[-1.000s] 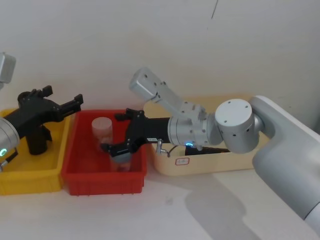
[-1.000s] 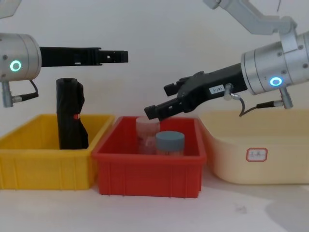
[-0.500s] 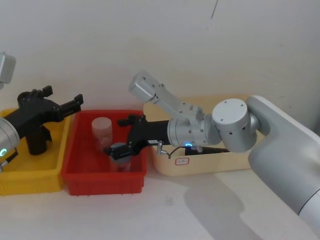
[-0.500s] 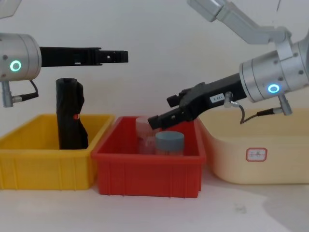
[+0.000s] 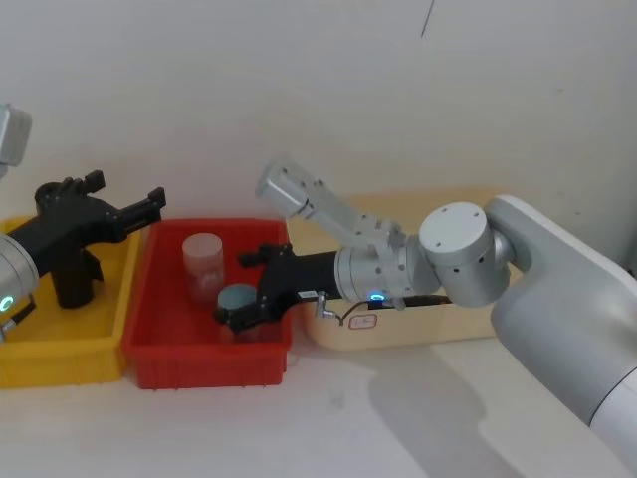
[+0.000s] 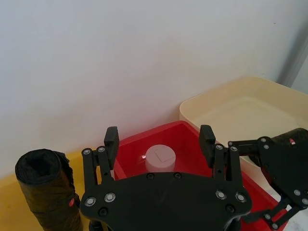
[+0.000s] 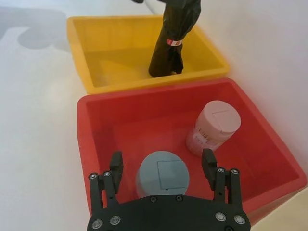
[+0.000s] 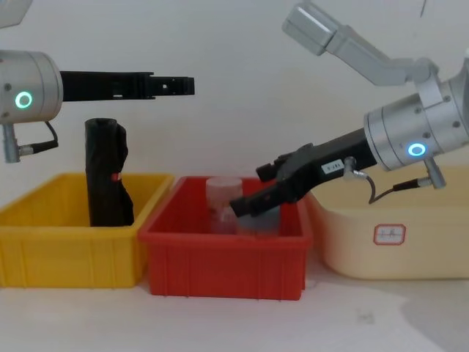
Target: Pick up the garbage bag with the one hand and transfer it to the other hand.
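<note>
The garbage bag (image 8: 106,172), a black roll with a small red mark, stands upright in the yellow bin (image 8: 66,253); it also shows in the right wrist view (image 7: 172,38). My left gripper (image 8: 183,86), the one with the green ring light, hovers open above and beyond the bag (image 6: 45,187), its fingers level and apart (image 6: 159,136). My right gripper (image 8: 245,205), with the white sticker and blue light, is down in the red bin (image 8: 220,264). It is open, with its fingers on either side of a grey-lidded jar (image 7: 161,175).
A pale pink-lidded jar (image 7: 214,126) stands in the red bin behind the grey one. A cream tub (image 8: 388,257) sits to the right of the red bin. A white wall rises close behind all three containers.
My right gripper has sunk down into the red bin and now straddles the grey-lidded jar. The left gripper and the bag have not moved.
</note>
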